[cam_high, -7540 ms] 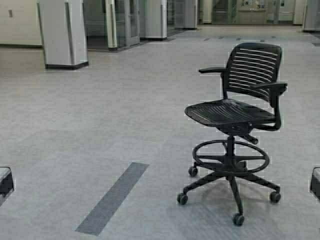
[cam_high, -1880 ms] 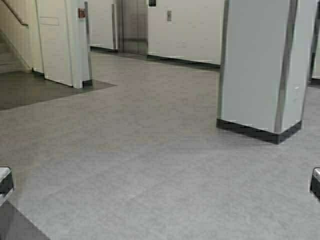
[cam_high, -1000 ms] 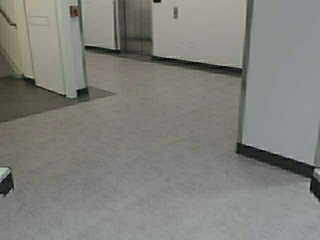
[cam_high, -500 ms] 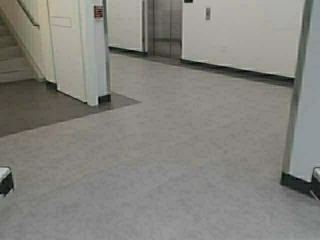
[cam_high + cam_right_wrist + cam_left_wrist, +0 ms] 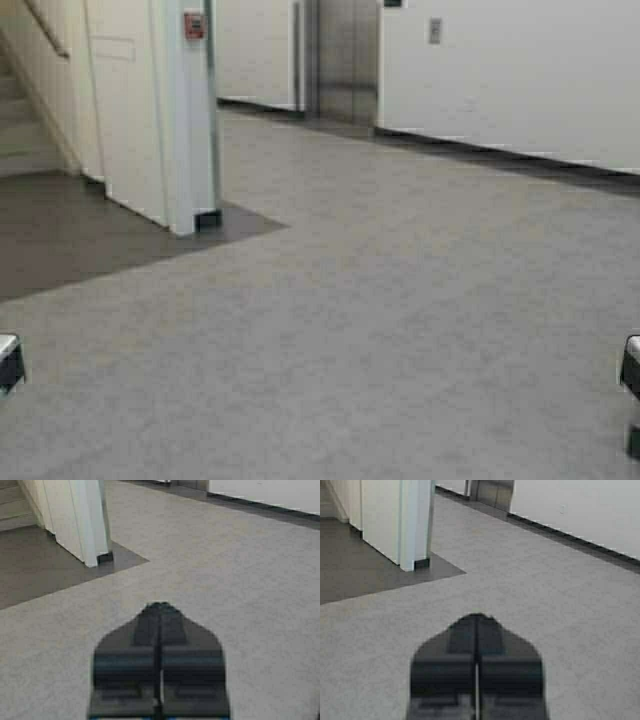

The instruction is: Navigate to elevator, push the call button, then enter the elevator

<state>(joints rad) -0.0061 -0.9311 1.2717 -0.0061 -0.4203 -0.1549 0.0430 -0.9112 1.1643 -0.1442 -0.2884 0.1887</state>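
A hallway of speckled grey floor [image 5: 400,330] is shown, smooth and matte, with a darker grey patch [image 5: 70,240] at the left, cut to an angular outline. On that patch a white, square-edged pillar [image 5: 185,120] is set, finished with a black base strip; a small red box [image 5: 194,24] is fixed high on its face. Steps [image 5: 25,130] and a slanted rail are seen beyond it at the far left.

The elevator [image 5: 345,55] is placed far ahead, just right of centre in the high view: tall brushed-steel doors recessed in a cream wall [image 5: 520,80]. The call button [image 5: 435,30], a small upright metal plate, is mounted on that wall just right of the doors. A dark baseboard [image 5: 520,160] is run along the foot of the wall.

The left gripper [image 5: 476,616] is held low over the floor, its dark wedge-shaped fingers pressed together along a thin centre seam, nothing between them. The right gripper [image 5: 160,605] is shown likewise, fingers pressed flat together to a blunt point, holding nothing. Both arms are parked at the lower corners of the high view.
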